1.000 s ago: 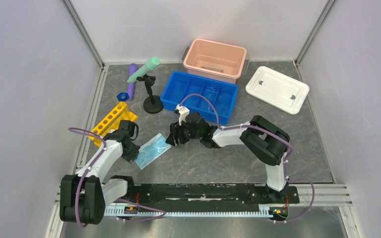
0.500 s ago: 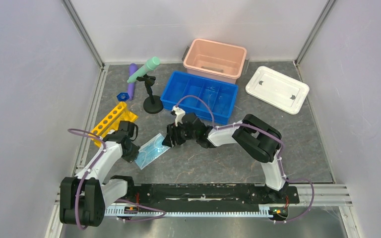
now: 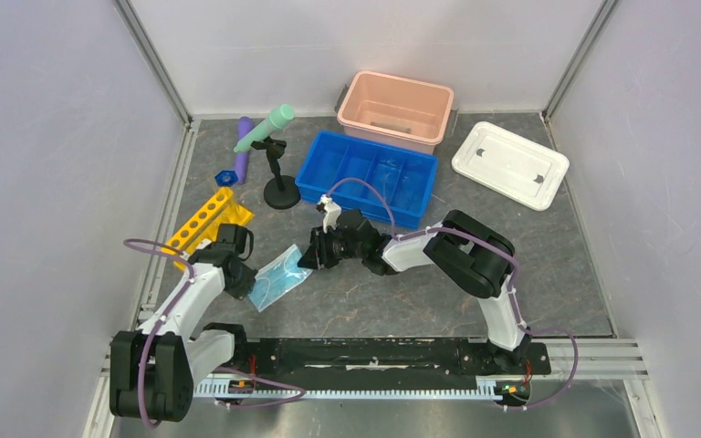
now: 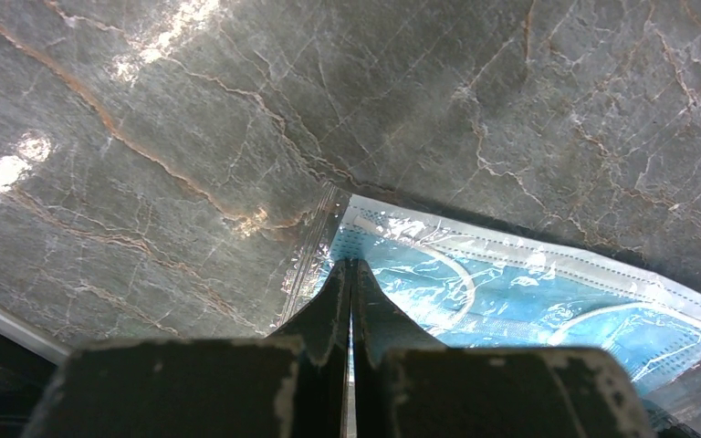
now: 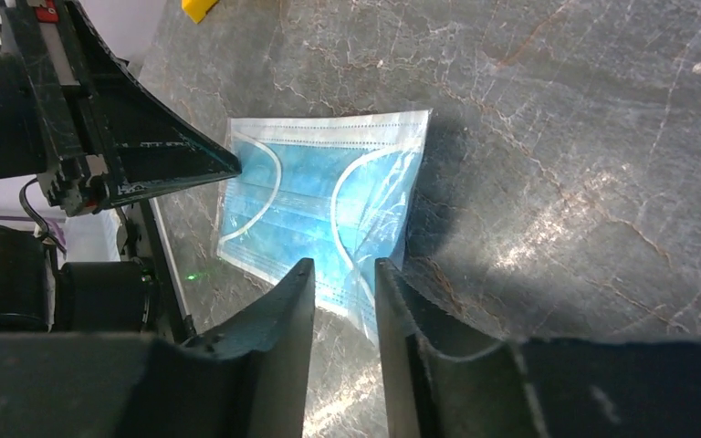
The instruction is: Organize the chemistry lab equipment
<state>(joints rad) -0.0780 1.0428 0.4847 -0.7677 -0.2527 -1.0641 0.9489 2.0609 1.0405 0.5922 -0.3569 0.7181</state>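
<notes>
Right hand (image 5: 344, 267) shifted left, narrowed yet apart over light-blue mask (image 5: 319, 196), left hand (image 4: 350, 267) closed beside it, pink bin (image 3: 392, 135) uncovered

light-blue mask (image 3: 278, 278), yellow rack (image 3: 204, 217), grey marbled table (image 3: 402, 301)

Bright, even overhead light fills the top view, with soft shadows. From the left wrist, white glare patches sit on the marble table (image 4: 420, 91) left of the light-blue mask (image 4: 511, 292), whose wrapper glints. From the right wrist, a dark shadow borders the mask's right edge.
</notes>
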